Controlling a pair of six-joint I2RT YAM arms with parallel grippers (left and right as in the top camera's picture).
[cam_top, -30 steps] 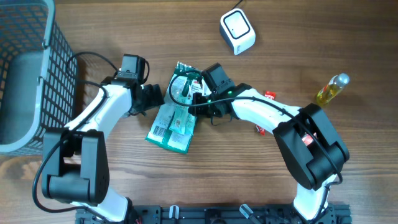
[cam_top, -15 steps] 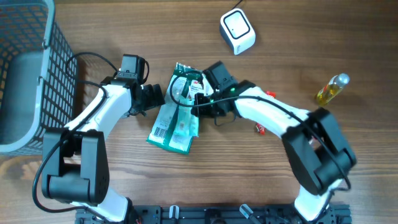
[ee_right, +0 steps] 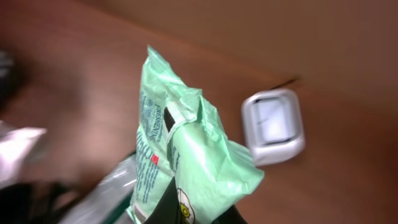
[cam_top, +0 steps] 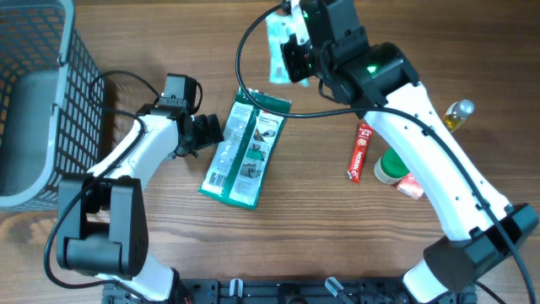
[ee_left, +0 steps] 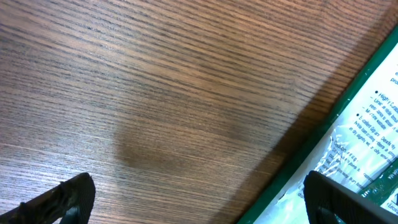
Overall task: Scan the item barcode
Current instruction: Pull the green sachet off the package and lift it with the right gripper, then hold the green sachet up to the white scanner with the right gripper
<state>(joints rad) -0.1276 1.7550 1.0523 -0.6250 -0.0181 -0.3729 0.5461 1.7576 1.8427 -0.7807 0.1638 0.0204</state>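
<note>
Gripping the green pouch (ee_right: 186, 143) tight in the right pincer (ee_right: 189, 208), held high, white scanner (ee_right: 273, 127) just past it, likely to show its barcode. With the left pincer (cam_top: 213, 133) wide, empty.

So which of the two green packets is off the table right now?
The pale green packet, pinched in the right gripper near the white scanner; the darker green packet lies flat on the table.

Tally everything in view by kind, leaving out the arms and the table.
Green packs: 2, flat pack and held packet
Scanner: 1
Yellow bottle: 1
Red tube: 1
Green-capped jar: 1
Small pink item: 1
Wire basket: 1
Total: 8
</note>
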